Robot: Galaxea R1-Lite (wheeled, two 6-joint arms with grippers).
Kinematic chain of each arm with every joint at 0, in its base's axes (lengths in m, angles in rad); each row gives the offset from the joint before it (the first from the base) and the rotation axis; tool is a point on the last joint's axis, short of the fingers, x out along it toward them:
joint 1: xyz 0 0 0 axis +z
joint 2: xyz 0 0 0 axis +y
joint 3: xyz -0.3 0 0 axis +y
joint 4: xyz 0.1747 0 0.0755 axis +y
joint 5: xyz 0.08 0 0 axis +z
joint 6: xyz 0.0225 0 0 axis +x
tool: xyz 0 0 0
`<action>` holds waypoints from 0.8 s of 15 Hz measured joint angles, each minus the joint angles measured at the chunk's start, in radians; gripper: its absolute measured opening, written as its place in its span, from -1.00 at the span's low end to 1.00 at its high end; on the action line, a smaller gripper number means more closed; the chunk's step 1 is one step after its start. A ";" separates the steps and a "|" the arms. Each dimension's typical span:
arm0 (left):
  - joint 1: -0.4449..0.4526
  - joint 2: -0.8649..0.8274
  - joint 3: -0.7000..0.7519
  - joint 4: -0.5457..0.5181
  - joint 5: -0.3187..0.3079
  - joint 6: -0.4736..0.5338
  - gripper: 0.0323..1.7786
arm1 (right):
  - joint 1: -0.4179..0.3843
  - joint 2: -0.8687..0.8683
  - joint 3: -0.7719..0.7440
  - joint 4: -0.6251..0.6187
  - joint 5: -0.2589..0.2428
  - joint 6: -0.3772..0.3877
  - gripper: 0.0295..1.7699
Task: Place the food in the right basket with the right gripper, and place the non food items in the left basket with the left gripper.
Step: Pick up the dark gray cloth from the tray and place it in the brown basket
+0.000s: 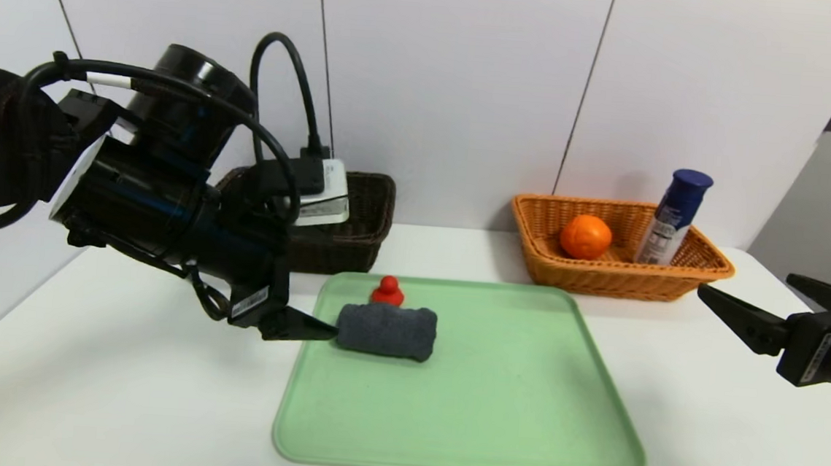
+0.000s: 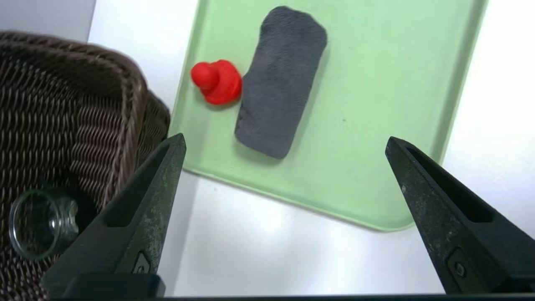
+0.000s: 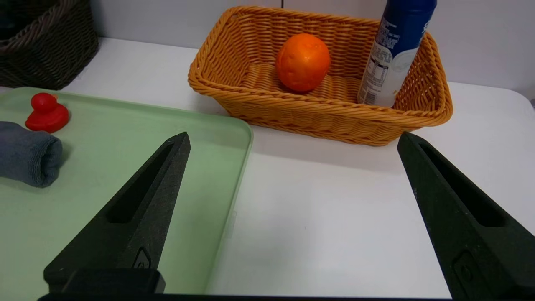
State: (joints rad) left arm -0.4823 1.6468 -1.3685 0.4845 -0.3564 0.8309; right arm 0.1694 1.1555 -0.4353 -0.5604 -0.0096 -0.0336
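Blue-capped bottle (image 1: 675, 216), label print too small

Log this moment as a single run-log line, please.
left gripper open, above tray edge | right gripper open, parked | towel, red toy on tray

**Colours on the tabletop**

We see a white tabletop (image 1: 119, 388) under a pale green tray (image 1: 520, 416) — on it a dark grey rolled towel (image 1: 387, 330) and a red toy (image 1: 387, 290). The orange wicker basket (image 1: 552, 268) holds an orange (image 1: 586, 236) and a blue-capped white bottle (image 1: 674, 216); the other basket (image 1: 365, 222) is dark brown weave.
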 joint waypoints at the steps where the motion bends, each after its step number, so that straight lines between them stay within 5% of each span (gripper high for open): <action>1: -0.014 0.015 -0.022 0.002 0.001 0.017 0.90 | 0.000 -0.001 0.001 -0.005 0.013 0.000 0.93; 12: -0.103 0.300 -0.190 0.005 0.008 0.060 0.90 | 0.019 0.005 -0.038 -0.009 0.078 0.043 0.93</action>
State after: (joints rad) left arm -0.5853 1.9468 -1.5581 0.4896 -0.3481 0.8913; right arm 0.1885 1.1602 -0.4734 -0.5689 0.0687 0.0091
